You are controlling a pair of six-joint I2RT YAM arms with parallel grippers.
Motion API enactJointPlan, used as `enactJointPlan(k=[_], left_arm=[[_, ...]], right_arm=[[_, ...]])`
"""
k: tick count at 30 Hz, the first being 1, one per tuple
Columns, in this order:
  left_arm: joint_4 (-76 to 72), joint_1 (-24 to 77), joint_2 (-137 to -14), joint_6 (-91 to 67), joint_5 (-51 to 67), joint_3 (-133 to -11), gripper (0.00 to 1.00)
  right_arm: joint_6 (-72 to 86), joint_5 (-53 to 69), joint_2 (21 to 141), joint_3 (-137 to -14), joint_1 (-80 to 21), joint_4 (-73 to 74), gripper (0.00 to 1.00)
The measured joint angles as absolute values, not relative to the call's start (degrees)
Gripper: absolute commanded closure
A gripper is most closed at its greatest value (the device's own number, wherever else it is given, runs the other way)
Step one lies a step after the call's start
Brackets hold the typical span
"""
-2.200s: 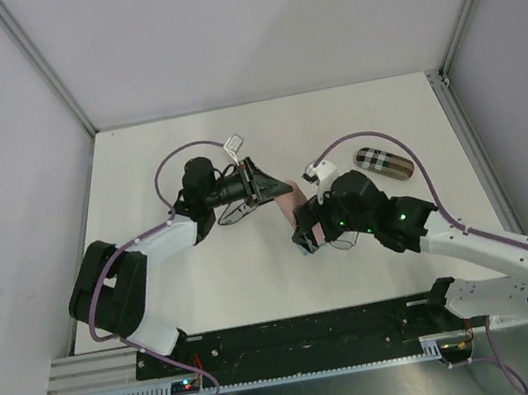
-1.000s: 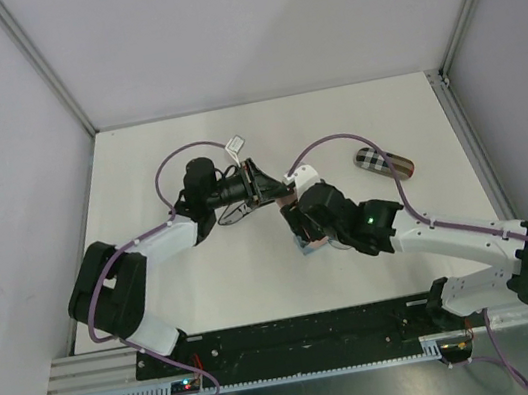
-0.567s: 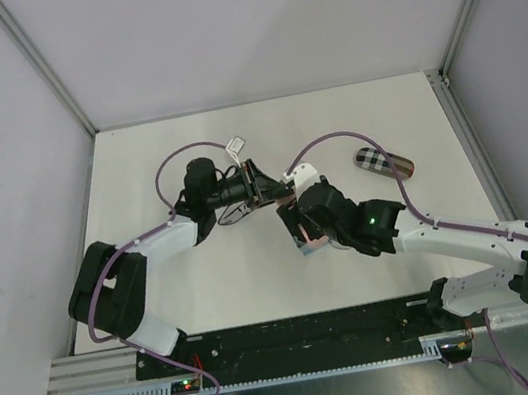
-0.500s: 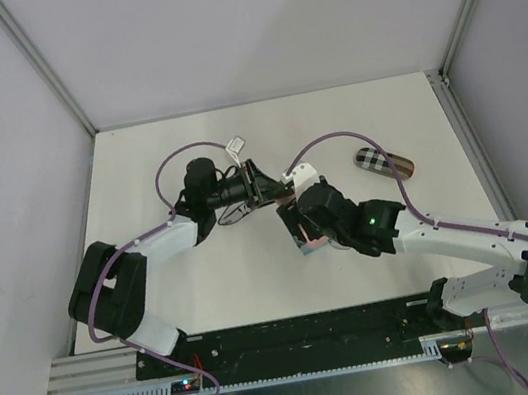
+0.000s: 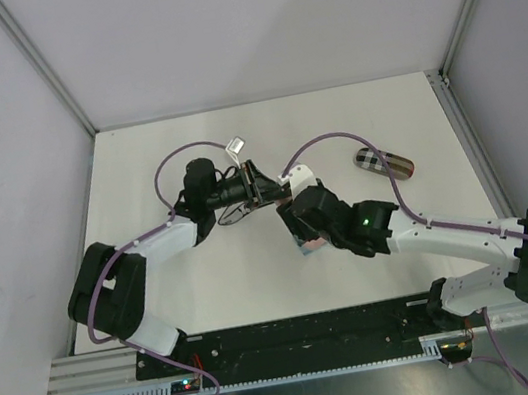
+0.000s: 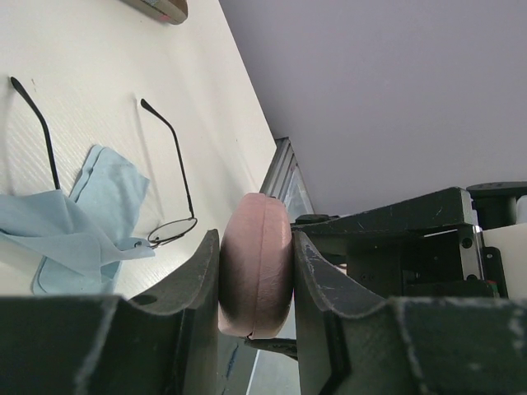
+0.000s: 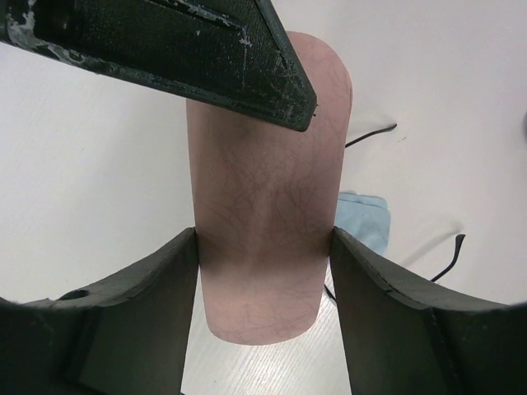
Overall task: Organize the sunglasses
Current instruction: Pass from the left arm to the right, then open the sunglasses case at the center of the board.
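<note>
A pink glasses case [image 5: 288, 201] is held above the table between both grippers. My left gripper [image 5: 270, 187] is shut on its broad faces in the left wrist view [image 6: 255, 247]. My right gripper [image 5: 298, 218] grips the case's other end across its width [image 7: 263, 247]. The wire sunglasses [image 6: 171, 231] with rounder clear lenses lie on the table, partly under a light blue cloth [image 6: 74, 222]. A dark thin-framed pair [image 5: 232, 216] lies under my left arm, mostly hidden.
The black-and-white checkered case [image 5: 383, 161] lies at the back right. The blue cloth also shows under my right gripper [image 7: 362, 216]. A white camera sits at the end of the left arm's cable. The enclosure walls stand on three sides.
My right gripper has closed around the pink case's end. My left gripper has stayed put, holding the case.
</note>
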State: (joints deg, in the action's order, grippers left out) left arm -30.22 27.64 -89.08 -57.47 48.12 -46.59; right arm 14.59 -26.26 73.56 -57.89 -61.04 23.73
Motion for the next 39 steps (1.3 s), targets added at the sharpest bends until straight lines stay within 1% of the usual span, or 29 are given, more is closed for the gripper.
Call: enactJointPlan(k=[3, 4, 9, 13, 15, 17, 22, 28, 32, 36, 39], left_arm=[[-30.02, 27.62, -89.01, -57.06, 48.12, -46.57, 0.86], [-29.89, 27.62, -88.9, -56.97, 48.12, -46.57, 0.81], [-29.32, 27.51, -87.72, -56.53, 47.81, -45.93, 0.42], [-29.06, 26.37, -85.19, -56.93, 48.4, -45.65, 0.2], [-29.23, 24.99, -82.43, -56.86, 48.97, -45.41, 0.12], [-29.54, 22.83, -79.53, -56.84, 49.98, -45.08, 0.09], [-30.79, 18.04, -74.59, -56.55, 51.44, -44.29, 0.07], [-32.08, 17.43, -71.46, -56.6, 51.83, -41.8, 0.01], [-33.91, 17.43, -68.88, -58.41, 52.1, -41.12, 0.0], [-36.16, 17.52, -66.06, -60.66, 52.77, -41.8, 0.0], [-37.45, 17.89, -65.69, -62.17, 52.84, -43.53, 0.0]], right_arm=[[14.87, -26.57, 73.71, -57.91, -61.19, 23.7, 0.54], [14.92, -26.59, 73.71, -57.91, -61.21, 23.7, 0.55], [15.38, -25.74, 73.65, -58.0, -60.84, 23.66, 0.6], [16.82, -19.55, 72.58, -57.63, -56.58, 23.22, 0.6], [17.96, -14.83, 70.37, -56.07, -52.25, 21.91, 0.6], [19.27, -9.43, 67.66, -54.08, -46.98, 20.93, 0.6], [22.59, 4.43, 64.38, -51.83, -35.97, 18.57, 0.6], [30.59, 26.46, 64.27, -50.74, -26.17, 9.1, 0.59], [40.86, 39.99, 65.52, -49.04, -22.52, -6.46, 0.59], [51.0, 48.49, 67.72, -48.4, -22.35, -21.76, 0.59], [58.63, 52.64, 69.52, -48.34, -22.81, -32.99, 0.6]])
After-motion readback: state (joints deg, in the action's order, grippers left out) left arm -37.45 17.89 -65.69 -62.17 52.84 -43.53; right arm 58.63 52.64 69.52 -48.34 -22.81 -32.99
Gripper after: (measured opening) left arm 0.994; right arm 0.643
